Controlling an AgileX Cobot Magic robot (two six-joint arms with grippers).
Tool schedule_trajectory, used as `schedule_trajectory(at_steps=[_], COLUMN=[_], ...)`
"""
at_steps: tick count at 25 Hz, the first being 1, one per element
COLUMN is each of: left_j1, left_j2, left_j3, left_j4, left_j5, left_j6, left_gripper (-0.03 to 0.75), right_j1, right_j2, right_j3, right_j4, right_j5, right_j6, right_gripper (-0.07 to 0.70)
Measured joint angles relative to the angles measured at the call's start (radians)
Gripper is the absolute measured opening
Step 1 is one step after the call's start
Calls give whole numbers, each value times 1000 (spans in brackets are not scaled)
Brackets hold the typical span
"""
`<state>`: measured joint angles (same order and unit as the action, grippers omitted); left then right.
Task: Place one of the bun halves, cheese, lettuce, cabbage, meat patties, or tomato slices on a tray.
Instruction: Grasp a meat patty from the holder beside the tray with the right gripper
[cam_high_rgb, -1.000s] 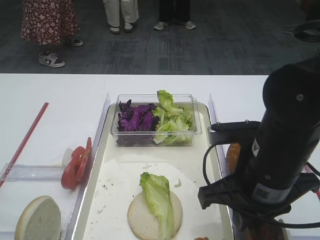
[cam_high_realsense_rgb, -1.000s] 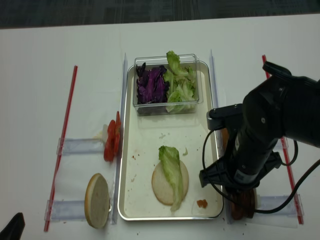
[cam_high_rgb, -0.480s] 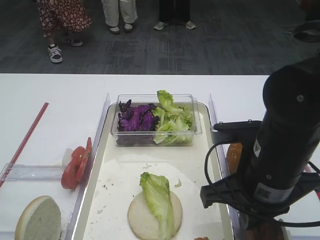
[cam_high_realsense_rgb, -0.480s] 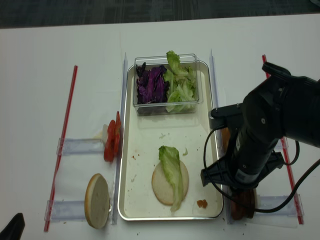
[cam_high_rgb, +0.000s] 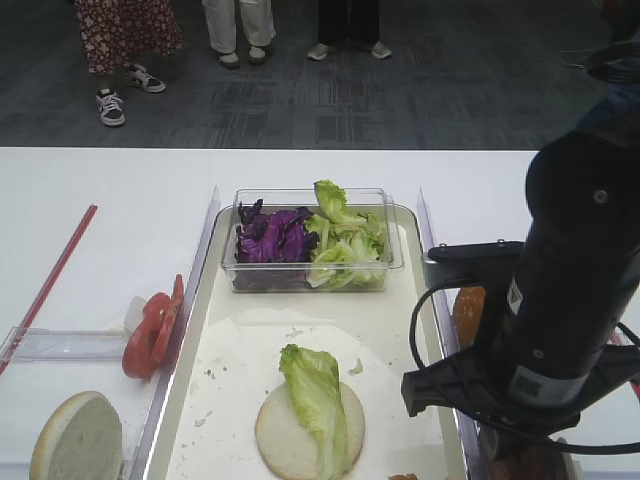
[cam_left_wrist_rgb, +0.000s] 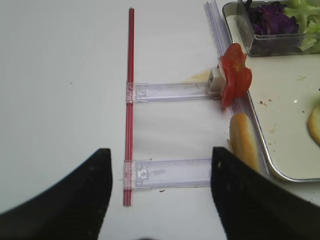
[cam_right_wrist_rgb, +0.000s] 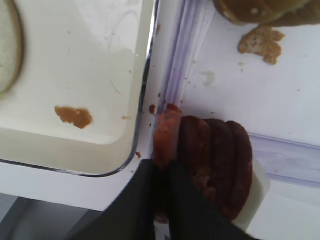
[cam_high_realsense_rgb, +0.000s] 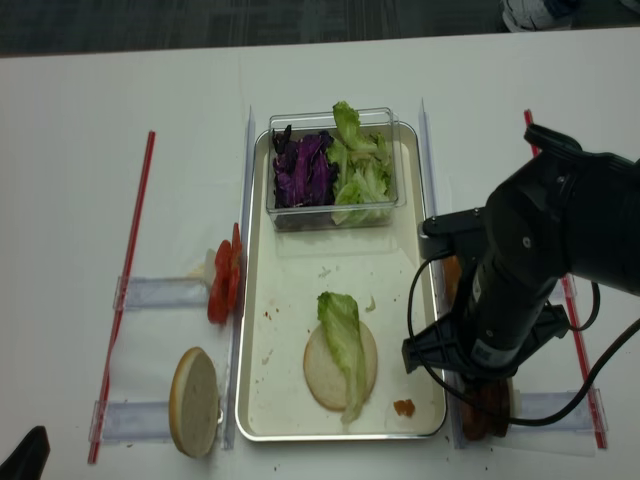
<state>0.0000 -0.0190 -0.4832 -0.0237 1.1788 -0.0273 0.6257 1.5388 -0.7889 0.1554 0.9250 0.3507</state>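
Right wrist view shows your right gripper (cam_right_wrist_rgb: 162, 175) clenched on the end patty (cam_right_wrist_rgb: 166, 132) of the stack beside the tray (cam_right_wrist_rgb: 144, 85); lift straight up so its neighbours stay put.

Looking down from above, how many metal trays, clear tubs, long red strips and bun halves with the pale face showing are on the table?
Metal tray: 1
Clear tub: 1
Red strips: 2
Bun halves: 2
Total: 6
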Motion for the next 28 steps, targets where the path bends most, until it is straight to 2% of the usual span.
schedule_trajectory(at_steps=[10,15,28], left_j1=[0,0,0], left_j2=[0,0,0], left_j3=[0,0,0], left_j4=[15,15,15], left_j5=[0,0,0], left_j6=[-19,-21,-21], left_gripper=[412,412,412], right_j1=[0,2,2], right_j2=[-53,-81,-166], right_j3=[0,0,0], right_j4=[0,0,2], right_j5=[11,38,63], right_j6=[0,0,0], right_gripper=[80,80,80])
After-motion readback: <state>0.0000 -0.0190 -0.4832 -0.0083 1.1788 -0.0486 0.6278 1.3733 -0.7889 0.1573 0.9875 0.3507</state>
